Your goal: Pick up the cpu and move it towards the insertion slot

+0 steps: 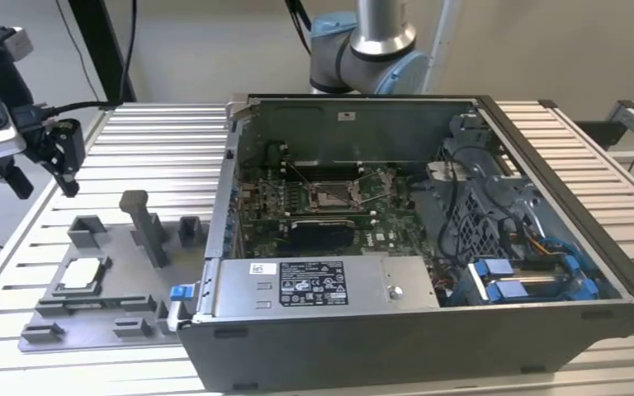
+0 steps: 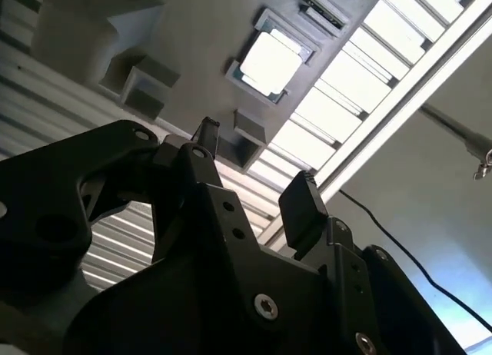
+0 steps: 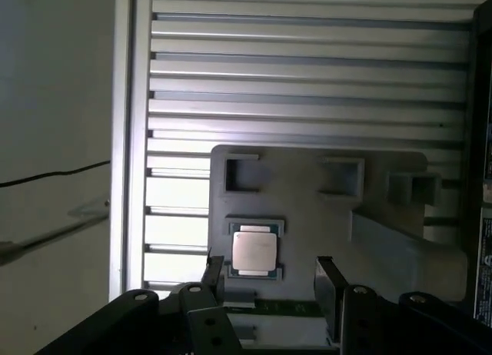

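The cpu [image 1: 83, 275] lies silvery-white face up in a shallow pocket of the grey tray [image 1: 130, 307], on the exterior view's left. Both wrist views look down on the cpu [image 2: 269, 61] [image 3: 254, 250] in its pocket. My gripper [image 1: 44, 183] hangs well above the slatted table, higher than the tray and farther back. It is open, with nothing between its fingers [image 2: 301, 201] [image 3: 327, 282]. The insertion slot [image 1: 333, 194], with its shiny metal frame and wire levers, sits on the green board inside the open computer case.
The computer case [image 1: 428, 346] fills the middle and the exterior view's right, its walls rising around the board. A white-labelled grey metal box [image 1: 317, 285] lies along the case's near side. Upright grey blocks [image 1: 146, 227] stand on the tray. A black cable [image 3: 54, 174] runs beyond the table edge.
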Available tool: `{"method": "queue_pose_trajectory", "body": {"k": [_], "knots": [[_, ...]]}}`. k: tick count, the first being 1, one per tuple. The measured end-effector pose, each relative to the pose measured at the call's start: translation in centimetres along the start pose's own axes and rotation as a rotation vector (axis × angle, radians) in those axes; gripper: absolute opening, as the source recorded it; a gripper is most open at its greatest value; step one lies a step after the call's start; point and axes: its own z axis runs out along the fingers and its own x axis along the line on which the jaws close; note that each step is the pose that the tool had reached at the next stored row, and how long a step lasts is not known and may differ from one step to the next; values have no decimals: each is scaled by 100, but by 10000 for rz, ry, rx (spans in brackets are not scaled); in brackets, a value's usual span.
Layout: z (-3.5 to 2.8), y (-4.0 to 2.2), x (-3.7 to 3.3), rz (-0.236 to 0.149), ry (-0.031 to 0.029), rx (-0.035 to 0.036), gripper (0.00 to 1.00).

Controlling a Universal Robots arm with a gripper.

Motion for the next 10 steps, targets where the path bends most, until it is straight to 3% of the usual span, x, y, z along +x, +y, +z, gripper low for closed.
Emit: {"method": "queue_pose_trajectory", "body": {"k": [10], "knots": [[180, -7, 13, 0, 2, 2, 100]]}}
